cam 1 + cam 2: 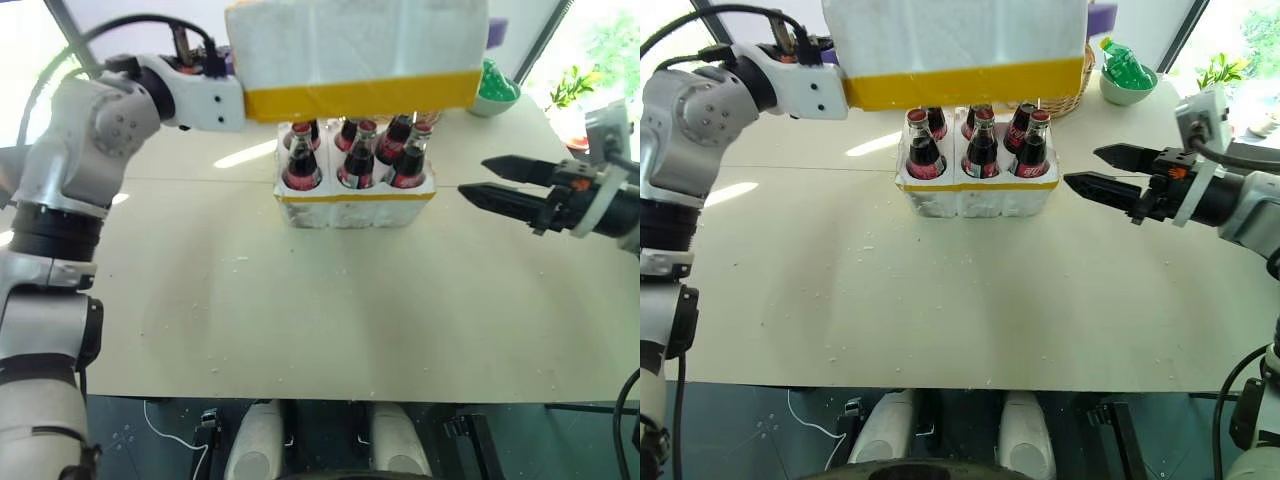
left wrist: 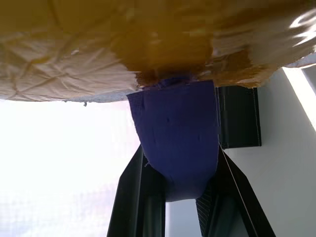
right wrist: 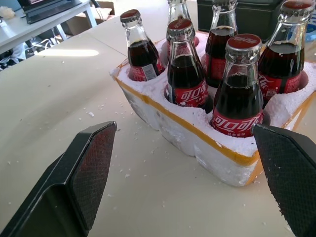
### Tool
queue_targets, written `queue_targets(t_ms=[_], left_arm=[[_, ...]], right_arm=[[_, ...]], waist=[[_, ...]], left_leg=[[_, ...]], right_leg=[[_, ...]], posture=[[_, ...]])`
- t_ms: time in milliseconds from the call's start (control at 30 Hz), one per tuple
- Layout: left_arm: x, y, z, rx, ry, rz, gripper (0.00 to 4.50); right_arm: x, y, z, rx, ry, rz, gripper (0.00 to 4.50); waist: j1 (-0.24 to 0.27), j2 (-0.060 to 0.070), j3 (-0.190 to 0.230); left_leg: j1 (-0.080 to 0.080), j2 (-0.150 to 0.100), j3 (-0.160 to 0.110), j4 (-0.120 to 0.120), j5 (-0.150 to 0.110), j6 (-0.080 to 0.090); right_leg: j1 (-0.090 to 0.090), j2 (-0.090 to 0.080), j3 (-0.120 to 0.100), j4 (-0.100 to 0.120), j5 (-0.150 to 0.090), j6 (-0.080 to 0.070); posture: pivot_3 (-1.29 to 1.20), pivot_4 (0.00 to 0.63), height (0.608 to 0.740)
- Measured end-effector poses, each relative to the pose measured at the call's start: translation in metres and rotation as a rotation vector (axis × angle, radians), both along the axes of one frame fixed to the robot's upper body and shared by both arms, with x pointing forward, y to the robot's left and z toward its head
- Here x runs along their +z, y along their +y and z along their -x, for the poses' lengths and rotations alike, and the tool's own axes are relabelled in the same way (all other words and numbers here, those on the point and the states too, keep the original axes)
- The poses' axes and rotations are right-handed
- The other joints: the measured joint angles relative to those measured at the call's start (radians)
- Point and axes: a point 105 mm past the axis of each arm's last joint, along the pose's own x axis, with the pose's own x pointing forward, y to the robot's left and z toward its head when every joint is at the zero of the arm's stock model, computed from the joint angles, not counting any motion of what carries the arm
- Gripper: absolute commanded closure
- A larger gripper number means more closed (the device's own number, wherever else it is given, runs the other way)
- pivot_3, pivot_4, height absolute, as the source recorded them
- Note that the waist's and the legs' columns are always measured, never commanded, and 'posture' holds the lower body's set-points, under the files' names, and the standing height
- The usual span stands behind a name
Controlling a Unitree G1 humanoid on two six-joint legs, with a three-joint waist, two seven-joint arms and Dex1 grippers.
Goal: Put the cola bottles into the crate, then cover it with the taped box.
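The left gripper [image 2: 173,98] is clamped on the taped box [image 1: 355,55], its fingers closed on the purple strap at the box's side, and it holds the white foam box in the air. The box hangs directly above the crate [image 1: 355,195], clear of the bottle caps, and hides the tops of the rear bottles in the head views. In the left wrist view the crumpled yellow tape and foam underside lie right past the gripper's fingers.

The right gripper [image 1: 495,183] hovers level above the desk [image 1: 320,300], its two black fingers spread wide and holding nothing. It points toward the crate, which stands just beyond its fingertips [image 3: 89,163], near but not touching. In the right wrist view the crate shows between the spread fingers, slightly ahead of them.

The six cola bottles [image 3: 185,74] stand upright in the wells of the crate, red caps up, red labels showing. The crate rests on the desk with its yellow tape band running round the rim. Small white foam crumbs are scattered on the desk around it.

Beyond the right gripper, a green bottle [image 1: 1127,68] lies in a pale bowl [image 1: 1120,95] beside a wicker basket [image 1: 1072,100].
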Motion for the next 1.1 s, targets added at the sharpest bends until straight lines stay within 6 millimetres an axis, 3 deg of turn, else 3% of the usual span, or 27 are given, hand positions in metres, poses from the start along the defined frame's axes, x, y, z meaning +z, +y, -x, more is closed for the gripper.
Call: queue_targets(t_ms=[367, 467, 600, 700, 767, 967, 1033, 1100], left_arm=[[-0.028, -0.031, -0.013, 0.012, -0.079, -0.118, 4.26], [-0.042, -0.030, -0.014, 0.014, -0.048, -0.126, 2.80], [-0.075, -0.018, -0.008, 0.021, 0.045, -0.162, 0.78], [-0.091, -0.008, 0.004, 0.013, 0.099, -0.181, 0.78], [-0.090, 0.000, 0.011, 0.011, 0.108, -0.151, 0.78], [-0.074, 0.023, 0.033, -0.030, 0.235, 0.233, 0.78], [-0.075, 0.038, 0.042, -0.035, 0.411, 0.494, 0.78], [-0.076, 0.054, 0.054, -0.088, 0.693, 0.827, 0.78]], right_arm=[[0.000, -0.005, 0.004, -0.037, -0.011, -0.019, 0.00], [-0.001, -0.006, 0.003, -0.046, -0.011, -0.021, 0.00], [-0.006, -0.007, 0.004, -0.050, 0.005, -0.020, 0.00], [-0.013, -0.010, 0.005, -0.061, 0.022, -0.013, 0.00], [-0.014, -0.012, 0.005, -0.063, 0.022, -0.010, 0.00], [-0.018, -0.020, 0.005, -0.086, 0.038, 0.022, 0.00], [-0.018, -0.024, 0.004, -0.090, 0.042, 0.033, 0.00], [-0.018, -0.026, 0.004, -0.080, 0.053, 0.044, 0.00]], waist=[[-0.004, 0.000, 0.000], [-0.004, 0.000, 0.000], [-0.005, 0.000, 0.000], [-0.005, 0.000, 0.000], [-0.004, 0.000, 0.000], [-0.004, 0.001, 0.000], [-0.007, 0.001, 0.000], [-0.010, 0.001, 0.000]], left_leg=[[0.000, 0.000, 0.000, 0.000, 0.000, 0.000], [0.000, 0.000, 0.000, 0.000, 0.000, 0.000], [0.000, 0.001, -0.001, 0.000, 0.000, 0.000], [0.000, 0.001, -0.002, 0.000, 0.000, 0.000], [0.000, 0.001, -0.003, 0.000, 0.000, 0.000], [0.000, 0.001, -0.004, 0.001, 0.000, 0.000], [0.001, 0.001, -0.004, 0.001, 0.000, 0.000], [0.001, 0.002, -0.004, 0.001, 0.000, -0.001]], right_leg=[[0.000, 0.000, 0.000, 0.000, 0.000, 0.001], [0.000, 0.000, 0.000, 0.000, 0.000, 0.001], [-0.001, 0.000, 0.000, 0.000, 0.000, 0.000], [-0.001, 0.000, 0.000, 0.000, 0.000, 0.000], [-0.001, 0.000, 0.000, 0.000, 0.000, 0.000], [0.000, -0.001, 0.000, 0.000, 0.000, 0.000], [0.000, 0.000, 0.000, 0.000, 0.000, 0.000], [0.000, 0.000, 0.000, 0.000, 0.000, 0.001]], posture=[[0.00, 0.150, 0.740], [0.00, 0.150, 0.740], [0.00, 0.150, 0.740], [0.00, 0.150, 0.740], [0.00, 0.150, 0.740], [0.00, 0.150, 0.740], [0.00, 0.150, 0.740], [0.00, 0.150, 0.740]])
